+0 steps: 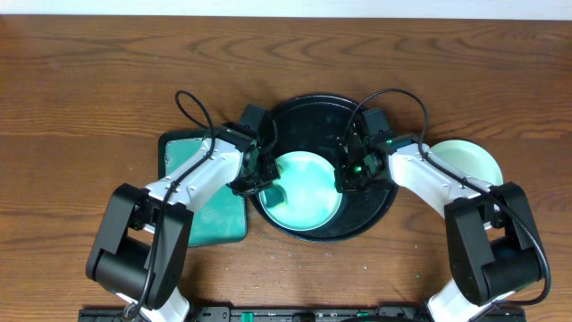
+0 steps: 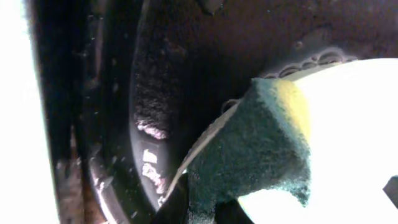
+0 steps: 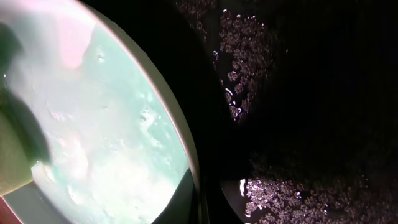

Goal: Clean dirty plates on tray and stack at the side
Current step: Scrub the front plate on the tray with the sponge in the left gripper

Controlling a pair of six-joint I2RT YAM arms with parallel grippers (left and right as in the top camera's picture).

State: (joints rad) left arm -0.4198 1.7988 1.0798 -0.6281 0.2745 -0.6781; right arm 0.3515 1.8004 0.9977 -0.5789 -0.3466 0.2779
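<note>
The sponge (image 2: 261,149) is pinched by the left gripper (image 1: 268,175) to scrub the plate (image 1: 308,201). The right gripper (image 1: 347,174) is at the rim, but its grip cannot be told.

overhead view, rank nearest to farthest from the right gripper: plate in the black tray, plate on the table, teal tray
From the right gripper:
1. mint plate, in the black tray, left
2. pale plate, on the table, right
3. teal tray, far left
</note>
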